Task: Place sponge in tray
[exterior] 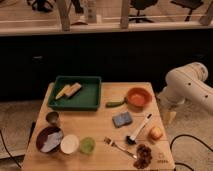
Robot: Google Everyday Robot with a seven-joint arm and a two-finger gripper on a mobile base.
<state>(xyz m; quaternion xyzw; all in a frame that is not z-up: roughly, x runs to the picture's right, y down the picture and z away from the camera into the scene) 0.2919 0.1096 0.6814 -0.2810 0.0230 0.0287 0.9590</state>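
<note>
Sponge (122, 119) lies flat on counter (95, 127), a bit fwd and right of tray (75, 105), not touching it. Tray holds two yellowish pieces (69, 90). Orange bowl (138, 97) sits right of tray, apart from it. Pincer (169, 116) hangs well right of tray, off counter's edge, tips down, jaws wide, nothing in them.
</note>
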